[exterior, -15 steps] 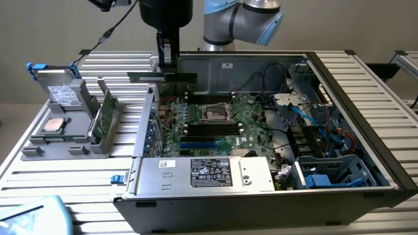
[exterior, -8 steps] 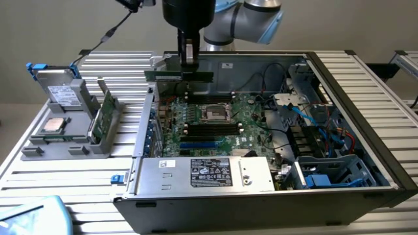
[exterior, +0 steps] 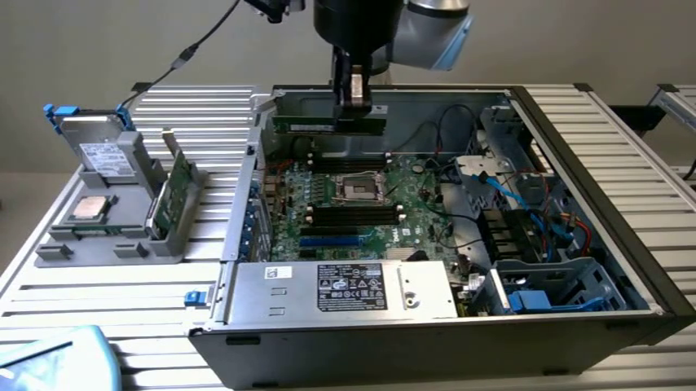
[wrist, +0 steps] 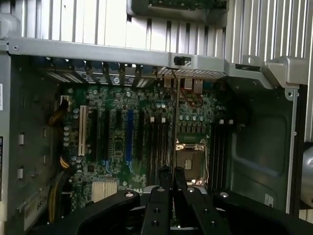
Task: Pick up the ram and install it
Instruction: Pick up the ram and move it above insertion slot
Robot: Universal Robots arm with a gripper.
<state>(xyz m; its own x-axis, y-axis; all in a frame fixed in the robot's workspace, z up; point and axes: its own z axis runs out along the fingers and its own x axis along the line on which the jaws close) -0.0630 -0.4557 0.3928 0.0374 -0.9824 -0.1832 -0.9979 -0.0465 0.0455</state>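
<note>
Nearest: counter (exterior: 130, 318) w/ open case (exterior: 435, 350) lying on it. PSU (exterior: 348, 285) sits along the case's near edge. On the exterior view's left, beside the case, a grey holder (exterior: 120, 240) carries a chip (exterior: 93, 210) & an upright green card (exterior: 174, 191).

Mid: board (exterior: 419, 213) lies flat in the case w/ socket (exterior: 359, 188) at centre. Near slots (exterior: 354, 213) are just this side of it, far slots (exterior: 348, 163) just beyond. Cables (exterior: 511, 194) bunch to the right; one dark lead loops close to the far slots' right end.

Far: pincer (exterior: 357, 112) is clenched on the ram (exterior: 315, 125), gripping its top edge a bit right of middle. Ram hangs level, long side running left-right, roughly parallel w/ the slots. It's above the far part of the board, near the far wall (exterior: 435, 106), touching no slot. In the wrist view the fingers (wrist: 159, 205) point down at socket & slots.

Risks, as I judge them:
- Grip is off-centre, so the longer left end may pivot under a push; one end seats, the other doesn't.
- Slight misalignment w/ a slot would land the edge on the slot lip & could scrape contacts or flex the board.
- Notch direction can't be read; if reversed, force would damage the slot.
- Can't tell if latches are open; closed ones would block seating.
- Far wall & loose lead are close, so a snag is poss.
- Narrow hold means the stick could slide up btwn the fingers when pressed.
</note>
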